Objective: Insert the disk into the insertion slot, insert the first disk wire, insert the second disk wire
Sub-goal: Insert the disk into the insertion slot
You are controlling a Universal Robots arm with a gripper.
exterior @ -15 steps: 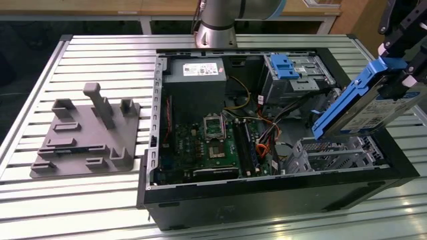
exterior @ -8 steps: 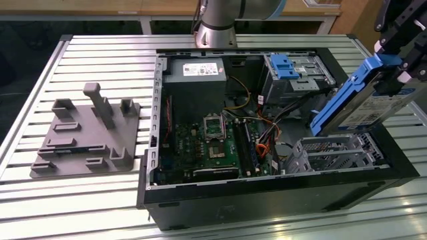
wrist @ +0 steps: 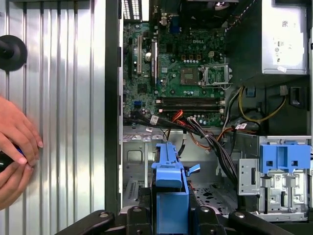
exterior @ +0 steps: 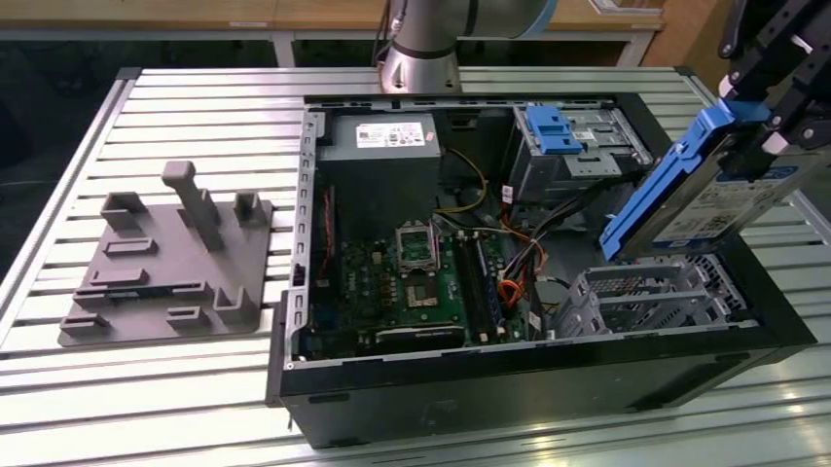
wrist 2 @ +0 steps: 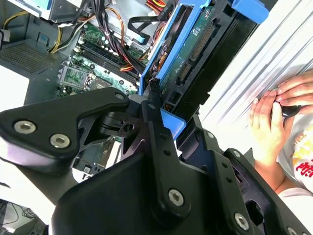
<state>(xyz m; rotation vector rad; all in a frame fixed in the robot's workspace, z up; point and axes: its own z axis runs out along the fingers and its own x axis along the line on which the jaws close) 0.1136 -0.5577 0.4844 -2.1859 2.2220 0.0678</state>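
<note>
My gripper (exterior: 764, 125) is shut on the disk (exterior: 707, 199), a silver drive with a white label in a bright blue carrier. The disk hangs tilted over the exterior view's right side of the open computer case (exterior: 520, 379). Its lower end is just above the insertion slot (exterior: 656, 292), a low perforated silver cage. In the second wrist view the black fingers (wrist 2: 146, 127) clamp the blue carrier (wrist 2: 168, 63). In the first wrist view the carrier (wrist: 168, 188) stands edge-on over the silver cage (wrist: 134, 164). Loose black and orange wires (exterior: 517, 261) lie between the motherboard and the cage.
A taller silver cage with a blue latch (exterior: 552, 131) stands behind the slot. A grey moulded fixture (exterior: 169, 263) lies on the slatted table at the exterior view's left. A person's hands (wrist: 14, 147) rest on the table beside the case, also seen in the second wrist view (wrist 2: 274, 117).
</note>
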